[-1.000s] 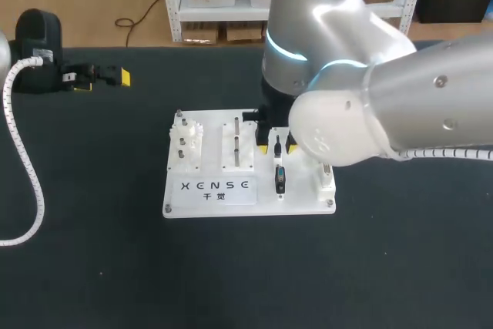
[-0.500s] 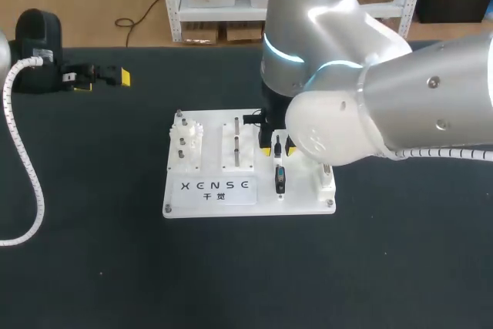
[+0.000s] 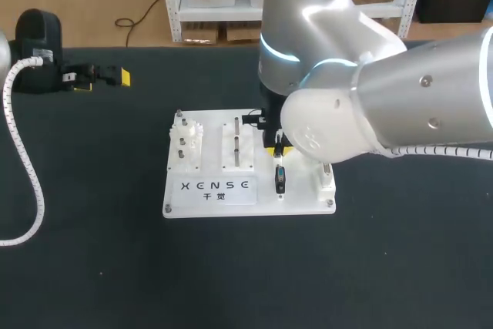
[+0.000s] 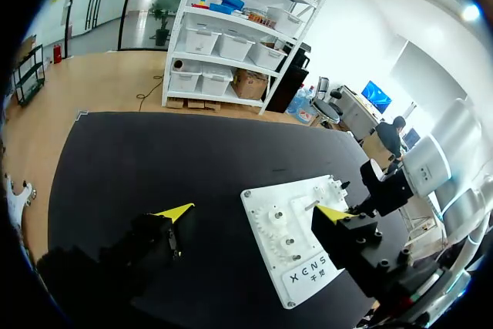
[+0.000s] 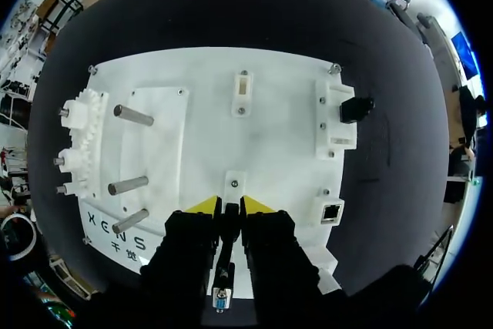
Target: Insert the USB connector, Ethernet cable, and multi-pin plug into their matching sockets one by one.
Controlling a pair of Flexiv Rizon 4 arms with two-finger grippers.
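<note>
A white practice board (image 3: 216,202) lies mid-table. My right gripper (image 3: 278,146) hangs over its right part. In the right wrist view the right gripper (image 5: 229,206) has its yellow tips close together, shut on a slim black connector (image 5: 228,225) whose metal-framed end (image 5: 222,299) points back under the wrist. Just ahead of the tips sits a small white socket block (image 5: 234,183), with another (image 5: 243,87) farther on. An Ethernet socket (image 5: 331,211) is beside the gripper. My left gripper (image 3: 98,76) rests at the table's far left, open and empty; the left gripper (image 4: 254,212) faces the board (image 4: 308,267).
White gears (image 5: 77,125) and several metal pegs (image 5: 135,115) stand on the board's left part. A black plug (image 5: 356,108) sits in a white holder at the board's right edge. A white corrugated hose (image 3: 27,167) trails along the table's left side.
The right gripper's fingers have closed in on the black connector, and the right arm has shifted slightly left. The left arm has stayed where it was.
</note>
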